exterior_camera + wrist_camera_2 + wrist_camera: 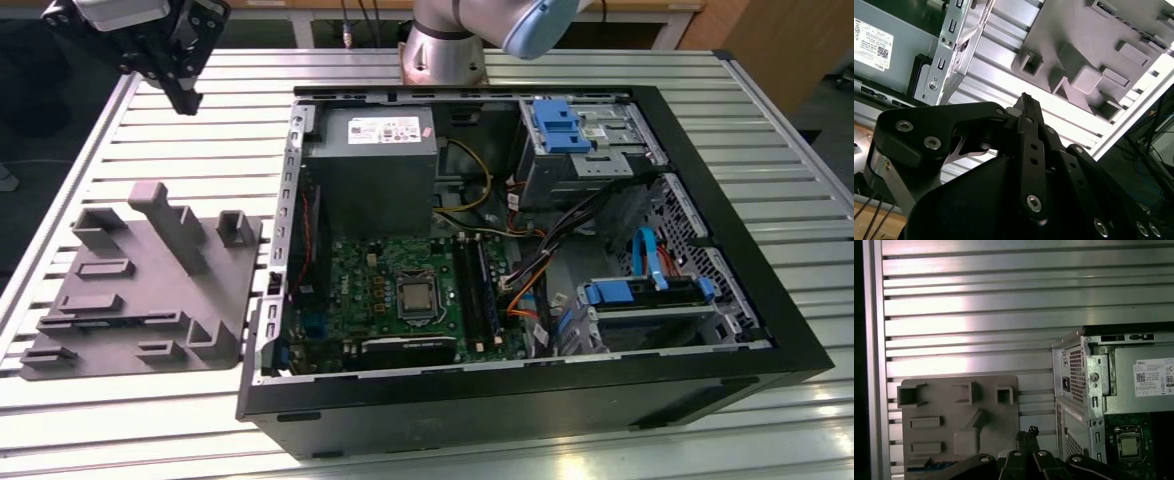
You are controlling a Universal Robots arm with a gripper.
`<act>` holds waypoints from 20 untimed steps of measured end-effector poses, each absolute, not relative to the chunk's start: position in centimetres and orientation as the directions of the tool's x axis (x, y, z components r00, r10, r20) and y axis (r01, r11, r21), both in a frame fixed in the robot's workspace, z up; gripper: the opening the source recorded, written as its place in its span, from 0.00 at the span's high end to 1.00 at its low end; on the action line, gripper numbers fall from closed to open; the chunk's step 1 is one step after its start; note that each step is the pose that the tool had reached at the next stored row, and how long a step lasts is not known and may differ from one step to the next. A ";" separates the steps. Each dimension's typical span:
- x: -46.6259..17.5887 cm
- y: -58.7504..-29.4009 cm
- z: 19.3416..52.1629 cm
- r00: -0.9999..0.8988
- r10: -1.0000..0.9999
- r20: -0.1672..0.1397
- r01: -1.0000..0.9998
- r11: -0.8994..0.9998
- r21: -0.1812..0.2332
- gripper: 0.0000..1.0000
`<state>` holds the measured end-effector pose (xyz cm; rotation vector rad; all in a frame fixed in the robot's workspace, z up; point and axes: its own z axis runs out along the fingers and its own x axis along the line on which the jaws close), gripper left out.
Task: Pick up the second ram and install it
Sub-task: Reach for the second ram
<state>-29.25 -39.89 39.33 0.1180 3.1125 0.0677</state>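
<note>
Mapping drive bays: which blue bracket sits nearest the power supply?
The blue bracket higher in the exterior view, level with the grey power supply; the other blue bracket sits lower and farther off.

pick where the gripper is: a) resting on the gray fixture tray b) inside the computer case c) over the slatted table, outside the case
c: in the exterior view the gripper hangs above the slatted table, clear of the computer case and the gray fixture tray.

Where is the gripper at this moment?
The gripper hangs at the exterior view's upper left, above the slatted table, beyond the grey fixture and to the left of the open computer case.
</note>
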 end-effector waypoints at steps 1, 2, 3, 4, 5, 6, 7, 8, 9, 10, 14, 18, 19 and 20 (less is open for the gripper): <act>-29.3 -39.9 39.3 -0.997 0.076 -0.024 0.075 0.996 0.044 0.89; -29.3 -39.9 39.3 -0.997 0.076 -0.024 0.075 0.996 0.044 0.89; -29.4 -39.9 39.3 -0.997 0.076 -0.024 0.075 0.996 0.044 0.89; -29.4 -39.9 39.3 -0.997 0.076 -0.024 0.075 0.996 0.044 0.89; -29.4 -39.9 39.3 -0.997 0.076 -0.024 0.075 0.996 0.044 0.89; -29.4 -39.9 39.3 -0.997 0.076 -0.024 0.075 0.996 0.044 0.89; -29.5 -39.9 39.3 -0.997 0.076 -0.024 0.075 0.996 0.044 0.89; -29.5 -39.9 39.3 -0.997 0.076 -0.025 0.075 0.996 0.044 0.89; -29.5 -39.9 39.3 -0.997 0.076 -0.024 0.075 0.996 0.044 0.89; -29.5 -39.9 39.3 -0.997 0.076 -0.024 0.075 0.996 0.044 0.89; -29.6 -39.9 39.3 -0.997 0.076 -0.024 0.075 0.996 0.044 0.89; -29.6 -40.0 39.3 -0.997 0.076 -0.024 0.075 0.996 0.044 0.89; -29.6 -40.0 39.3 -0.997 0.076 -0.024 0.075 0.996 0.044 0.89; -29.6 -40.1 39.3 -0.997 0.076 -0.024 0.075 0.996 0.044 0.89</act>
